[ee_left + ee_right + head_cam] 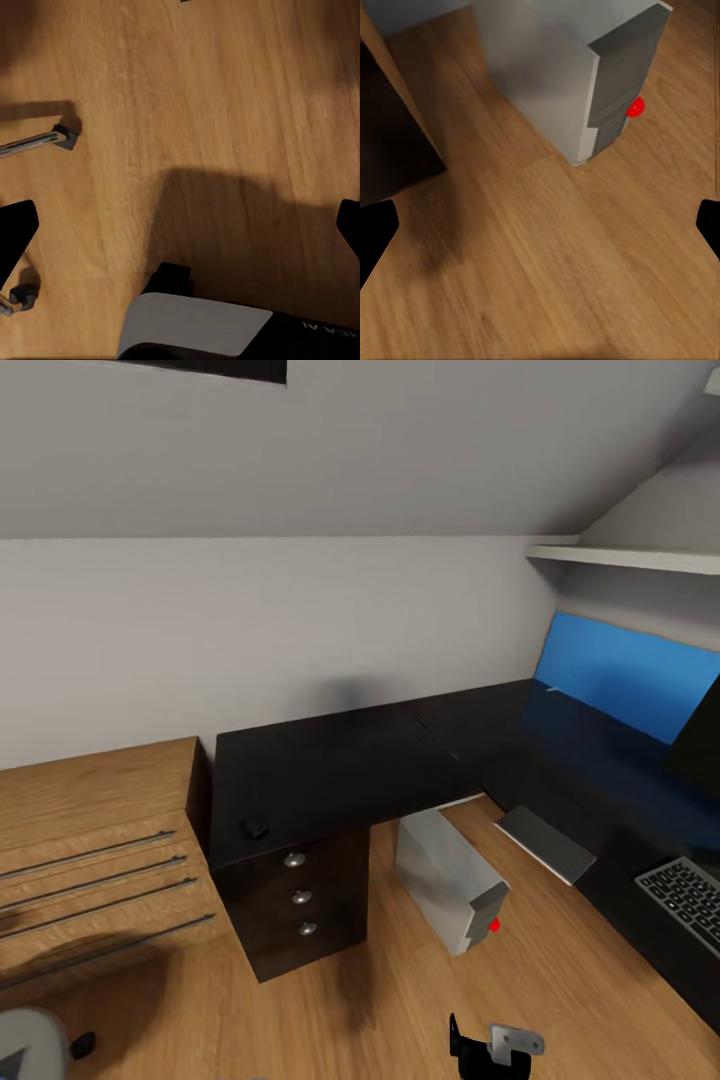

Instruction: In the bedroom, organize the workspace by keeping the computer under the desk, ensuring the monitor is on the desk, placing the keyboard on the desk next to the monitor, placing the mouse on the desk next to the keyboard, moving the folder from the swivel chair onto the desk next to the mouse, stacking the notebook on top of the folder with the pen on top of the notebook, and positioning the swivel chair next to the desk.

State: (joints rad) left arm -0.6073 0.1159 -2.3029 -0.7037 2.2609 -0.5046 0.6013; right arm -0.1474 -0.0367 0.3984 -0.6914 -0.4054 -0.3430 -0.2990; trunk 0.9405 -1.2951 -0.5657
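**A:** The computer [447,880] sits on the floor under the desk [340,780]; the keyboard [688,900] is at the desk's right edge, the mouse [252,827] probably near its left front corner.

**B:** Both grippers are spread wide and empty. The risk is the right gripper [540,225], low beside the tower, knocking it out from under if the base rolls forward.

Black hand [490,1050], silver bracket
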